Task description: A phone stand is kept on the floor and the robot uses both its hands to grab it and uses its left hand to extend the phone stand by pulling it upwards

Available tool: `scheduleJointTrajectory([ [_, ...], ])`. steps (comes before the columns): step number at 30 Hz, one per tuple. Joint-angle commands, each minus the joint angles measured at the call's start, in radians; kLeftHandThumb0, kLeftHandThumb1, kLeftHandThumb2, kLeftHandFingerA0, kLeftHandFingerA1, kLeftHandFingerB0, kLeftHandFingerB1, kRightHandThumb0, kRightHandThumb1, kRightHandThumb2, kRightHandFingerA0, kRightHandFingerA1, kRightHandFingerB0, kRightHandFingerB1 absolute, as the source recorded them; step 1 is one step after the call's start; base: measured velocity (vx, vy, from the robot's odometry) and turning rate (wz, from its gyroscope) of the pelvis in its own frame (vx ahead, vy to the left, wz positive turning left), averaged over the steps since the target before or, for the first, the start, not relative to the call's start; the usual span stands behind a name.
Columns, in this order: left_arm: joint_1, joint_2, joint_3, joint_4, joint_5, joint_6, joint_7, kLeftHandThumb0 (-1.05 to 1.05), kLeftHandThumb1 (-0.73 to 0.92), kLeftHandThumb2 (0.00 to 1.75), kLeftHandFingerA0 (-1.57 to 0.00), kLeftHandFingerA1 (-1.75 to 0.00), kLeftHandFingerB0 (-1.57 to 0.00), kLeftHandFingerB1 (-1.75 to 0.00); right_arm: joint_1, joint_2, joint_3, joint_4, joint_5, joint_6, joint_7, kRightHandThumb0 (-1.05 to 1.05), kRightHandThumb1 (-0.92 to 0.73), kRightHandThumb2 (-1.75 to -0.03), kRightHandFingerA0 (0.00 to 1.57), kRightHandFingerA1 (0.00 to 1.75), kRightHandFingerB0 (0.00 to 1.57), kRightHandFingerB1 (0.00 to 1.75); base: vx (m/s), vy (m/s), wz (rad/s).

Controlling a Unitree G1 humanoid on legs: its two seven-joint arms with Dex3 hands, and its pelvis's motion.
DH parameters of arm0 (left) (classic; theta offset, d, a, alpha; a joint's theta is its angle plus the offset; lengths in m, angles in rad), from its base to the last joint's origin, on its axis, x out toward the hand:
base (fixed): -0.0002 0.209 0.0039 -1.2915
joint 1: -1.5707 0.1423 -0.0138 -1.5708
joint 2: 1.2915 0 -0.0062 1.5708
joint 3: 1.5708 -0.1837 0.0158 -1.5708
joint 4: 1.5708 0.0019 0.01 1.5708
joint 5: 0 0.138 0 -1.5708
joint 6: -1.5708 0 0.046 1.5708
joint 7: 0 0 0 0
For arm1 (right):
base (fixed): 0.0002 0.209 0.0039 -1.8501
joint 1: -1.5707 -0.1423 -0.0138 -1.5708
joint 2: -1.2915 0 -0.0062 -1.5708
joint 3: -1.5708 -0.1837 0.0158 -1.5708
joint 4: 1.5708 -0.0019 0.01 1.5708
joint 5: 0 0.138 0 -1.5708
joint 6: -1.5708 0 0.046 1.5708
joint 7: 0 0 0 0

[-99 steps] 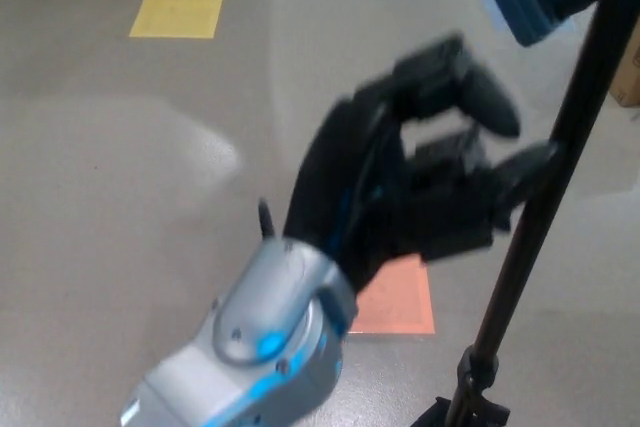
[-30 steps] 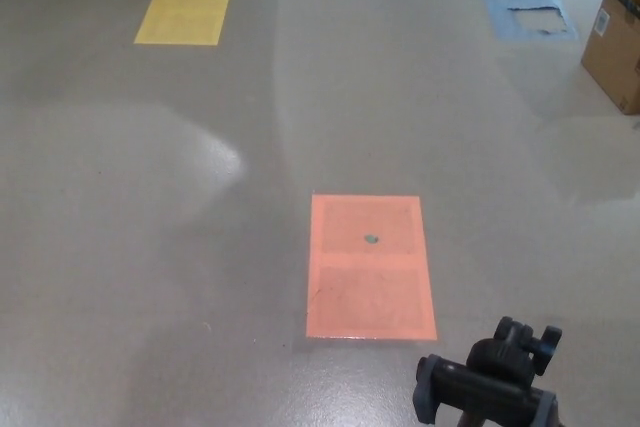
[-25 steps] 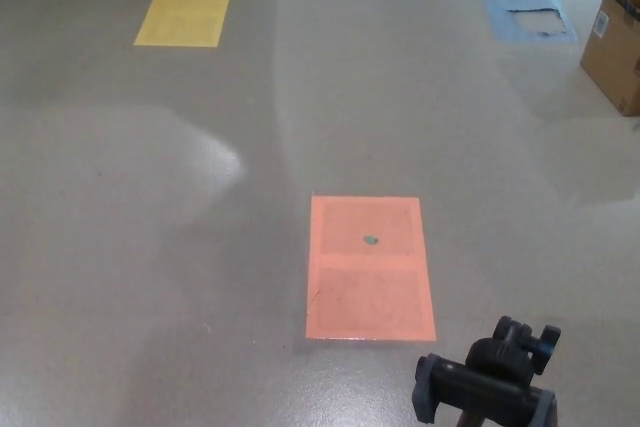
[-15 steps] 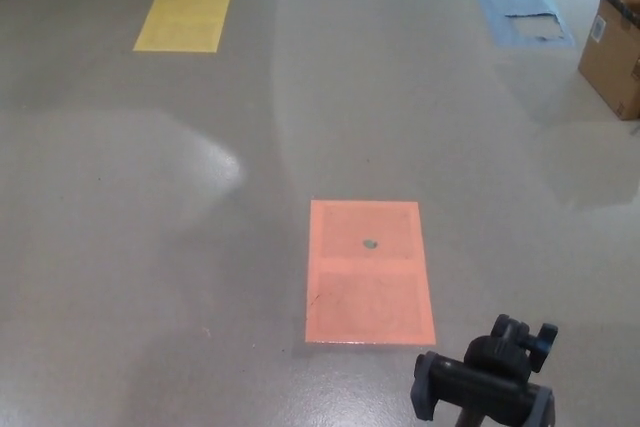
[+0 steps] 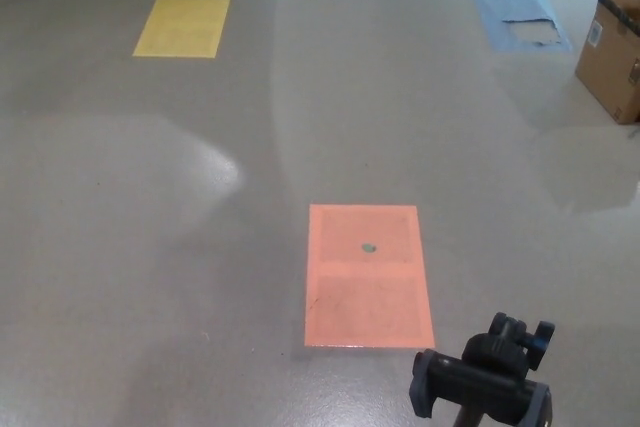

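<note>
Where grey floor (image 5: 150, 247) spreads — orange mat (image 5: 369, 275) centre, yellow mat (image 5: 182, 26) far left, cardboard box (image 5: 612, 50) right; phone stand (image 5: 482, 385) head at bottom edge — both hands out of sight.

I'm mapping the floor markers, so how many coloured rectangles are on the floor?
3: a yellow rectangle far left, a blue rectangle far right, and an orange rectangle near the middle. Others may lie outside the view.

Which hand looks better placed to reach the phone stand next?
Neither hand shows in the head view, so placement can't be compared directly. The phone stand sits low on the robot's right, beside the orange floor marker, so the right hand probably has the shorter reach.
</note>
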Motion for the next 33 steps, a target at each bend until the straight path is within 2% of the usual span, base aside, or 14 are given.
scheduleJointTrajectory([
  [1,0.024,0.021,0.063,0.094,0.047,-0.388,-0.084,-0.90,0.64,1.06,-0.05,-0.45,-0.08,-0.41,0.040,-0.009,-0.067,0.031,-0.128,-0.240,-0.205,-1.05,-0.73,-1.12,0.00,0.16,0.00,0.08,0.00,0.000,0.00],
  [5,0.020,0.017,0.067,0.117,0.039,-0.416,-0.096,-0.91,0.83,0.66,-0.10,-0.33,-0.14,-0.26,0.047,-0.001,-0.069,0.030,-0.110,-0.232,-0.194,-1.05,-0.71,-1.11,0.00,0.21,0.00,0.08,0.00,0.000,0.00],
  [12,0.016,0.013,0.072,0.133,0.047,-0.449,-0.100,-0.91,0.84,0.66,-0.10,-0.34,-0.14,-0.25,0.030,-0.012,-0.077,0.062,-0.170,-0.260,-0.255,-1.05,-0.74,-1.12,0.00,0.14,0.00,0.07,0.00,0.000,0.00],
  [13,0.016,0.012,0.071,0.132,0.041,-0.451,-0.105,-0.90,0.66,1.04,-0.05,-0.42,-0.10,-0.32,0.026,-0.014,-0.076,0.072,-0.164,-0.268,-0.250,-1.05,-0.74,-1.11,0.00,0.11,0.00,0.07,0.00,0.000,0.00],
  [14,0.017,0.010,0.073,0.131,0.047,-0.448,-0.100,-0.96,0.77,0.72,-0.09,-0.36,-0.15,-0.29,0.032,-0.014,-0.076,0.062,-0.156,-0.261,-0.238,-1.05,-0.74,-1.12,0.00,0.12,0.00,0.08,0.00,0.000,0.00],
  [18,0.006,0.005,0.082,0.156,0.061,-0.466,-0.097,-0.97,0.74,0.75,-0.09,-0.37,-0.14,-0.28,0.049,-0.015,-0.086,0.030,-0.182,-0.242,-0.246,-1.05,-0.75,-1.13,0.00,0.20,0.00,0.08,0.00,0.000,0.00],
  [19,0.010,0.004,0.081,0.147,0.050,-0.459,-0.104,-0.90,0.65,1.04,-0.04,-0.42,-0.09,-0.36,0.045,-0.015,-0.083,0.038,-0.177,-0.252,-0.244,-1.05,-0.74,-1.12,0.00,0.18,0.00,0.09,0.00,0.000,0.00],
  [21,0.012,0.002,0.081,0.134,0.035,-0.450,-0.113,-0.89,0.65,1.03,-0.06,-0.42,-0.09,-0.35,0.042,-0.011,-0.078,0.042,-0.163,-0.250,-0.231,-1.05,-0.74,-1.13,0.00,0.18,0.00,0.09,0.00,0.000,0.00],
  [23,0.007,-0.003,0.092,0.140,0.063,-0.458,-0.095,-0.90,0.84,0.66,-0.10,-0.36,-0.15,-0.26,0.042,-0.008,-0.080,0.046,-0.173,-0.252,-0.245,-1.05,-0.75,-1.14,0.00,0.20,0.00,0.08,0.00,0.000,0.00],
  [24,0.009,-0.001,0.092,0.139,0.065,-0.455,-0.098,-0.89,0.66,1.04,-0.03,-0.42,-0.09,-0.34,0.042,-0.010,-0.082,0.047,-0.181,-0.258,-0.253,-1.05,-0.74,-1.14,0.00,0.17,0.00,0.08,0.00,0.000,0.00],
  [25,0.007,0.000,0.092,0.146,0.063,-0.461,-0.104,-0.93,0.70,1.06,-0.03,-0.38,-0.11,-0.32,0.045,-0.010,-0.082,0.046,-0.176,-0.257,-0.247,-1.05,-0.74,-1.14,0.00,0.16,0.00,0.09,0.00,0.000,0.00],
  [27,0.002,-0.003,0.097,0.161,0.060,-0.478,-0.108,-0.86,0.66,1.03,-0.05,-0.43,-0.09,-0.36,0.044,-0.009,-0.083,0.050,-0.191,-0.254,-0.259,-1.05,-0.74,-1.14,0.00,0.15,0.00,0.09,0.00,0.000,0.00],
  [28,-0.001,-0.007,0.098,0.169,0.055,-0.491,-0.112,-0.85,0.85,0.68,-0.10,-0.36,-0.16,-0.27,0.043,-0.010,-0.082,0.057,-0.185,-0.260,-0.255,-1.05,-0.73,-1.12,0.00,0.12,0.00,0.08,0.00,0.000,0.00],
  [33,-0.014,-0.013,0.102,0.204,0.038,-0.536,-0.133,-0.79,0.90,0.67,-0.10,-0.36,-0.15,-0.27,0.043,-0.011,-0.078,0.071,-0.162,-0.271,-0.236,-1.05,-0.73,-1.11,0.00,0.13,0.00,0.07,0.00,0.000,0.00],
])
